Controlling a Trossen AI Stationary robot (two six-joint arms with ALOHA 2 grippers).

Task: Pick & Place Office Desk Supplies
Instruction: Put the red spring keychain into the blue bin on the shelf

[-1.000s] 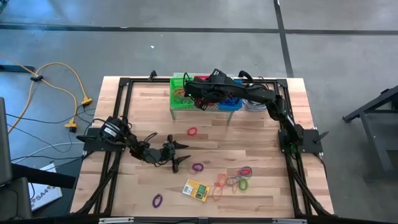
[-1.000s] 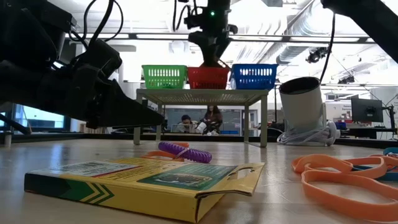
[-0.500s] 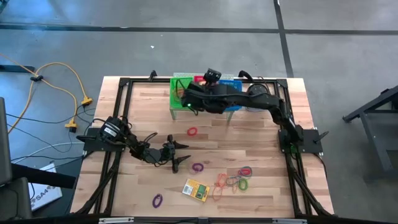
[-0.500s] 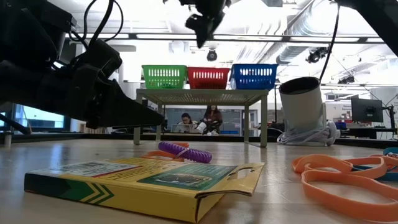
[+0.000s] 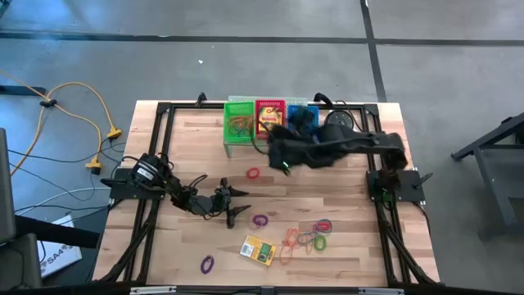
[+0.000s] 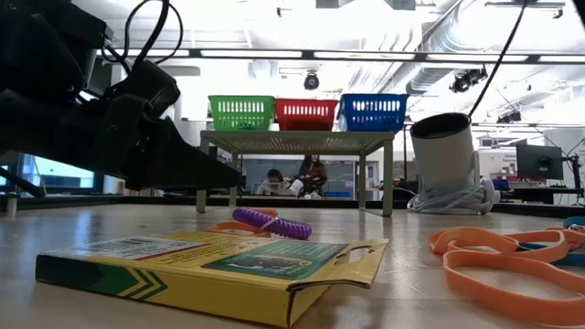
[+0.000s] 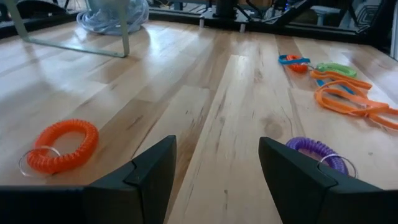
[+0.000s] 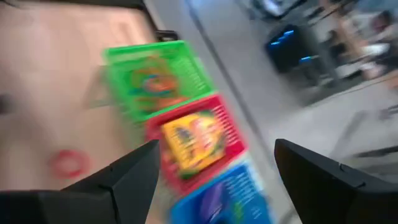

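A pale wooden table [image 5: 327,205] is sitting on a grey floor, framed by dark rails, with an open workshop showing behind it in the low view.

Nearest the front edge, a purple band [image 5: 207,264] is lying alone, and just beyond it a crayon box [image 5: 258,250] is lying flat, its long axis running roughly across the table with a slight skew. Beside that, toward the right, a tangle of orange, green and blue bands [image 5: 309,238] is lying loose. A second purple band [image 5: 260,220] is resting just ahead of the left gripper [image 5: 236,203], with an orange coil [image 7: 59,145] off to its other side.

The left gripper is waiting low over the boards, fingers [image 7: 152,171] standing partly apart and holding nothing. It is much the nearer arm to the box and the loose bands — the box is lying toward the front edge from its jaws.

Farther back, a red band [image 5: 253,173] is lying alone. Above the mid-table, the right gripper [image 5: 278,154] is hanging in the air with jaws wide and empty, near the baskets.

At the far edge, on a small stand, the green basket [image 5: 238,123] is holding bands, the red basket [image 5: 269,117] a crayon box, and the blue basket [image 5: 300,115] is sitting partly hidden by the arm.

My guess — the front box is the next pick, and the jaws would need to span its short side.
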